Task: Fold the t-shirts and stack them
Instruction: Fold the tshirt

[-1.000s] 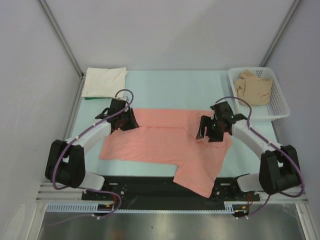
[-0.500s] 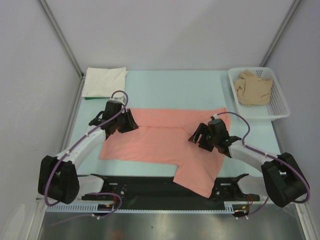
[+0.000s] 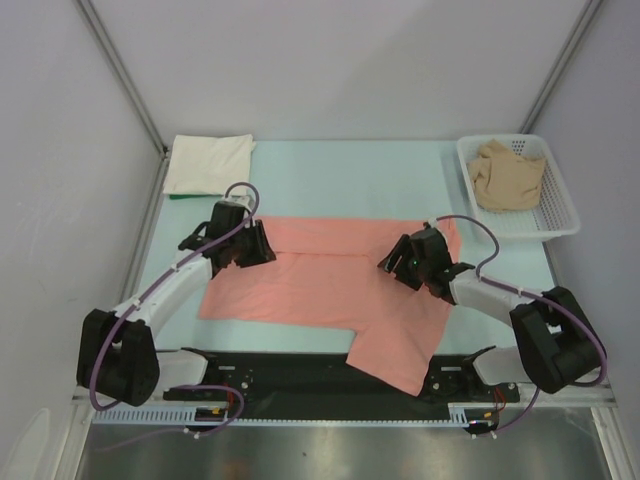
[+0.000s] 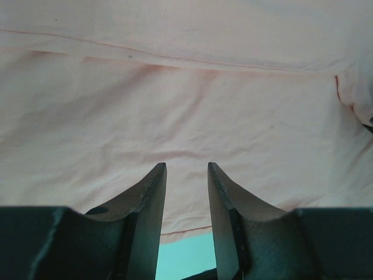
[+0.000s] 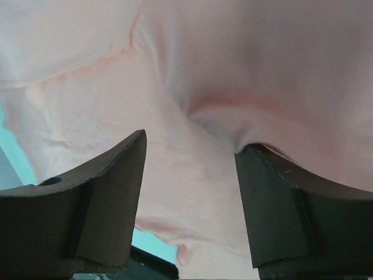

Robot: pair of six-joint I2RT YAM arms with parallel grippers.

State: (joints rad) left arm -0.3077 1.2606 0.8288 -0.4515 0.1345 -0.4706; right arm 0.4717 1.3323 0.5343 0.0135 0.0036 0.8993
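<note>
From above you can see both sets of fingers; the wrist bodies cover them only partly. The salmon-pink t-shirt (image 3: 330, 285) lies spread across the middle of the table (image 3: 350, 180). One corner droops over the near edge onto the black base rail (image 3: 290, 365), and both wrist views crop it.

The left gripper (image 4: 184, 169) sits low over the shirt's left end with its arm reaching forward. Its fingers are parted by a narrow gap, and cloth and table show through.

The right gripper (image 5: 189, 140) is over the shirt's right part with its forearm lying low. Its fingers are spread wide, and a raised fold touches one of them.

The cream-white t-shirt (image 3: 208, 163) lies folded at the far left. The tan-beige t-shirt (image 3: 508, 175) is crumpled in the white mesh basket (image 3: 535, 228).
</note>
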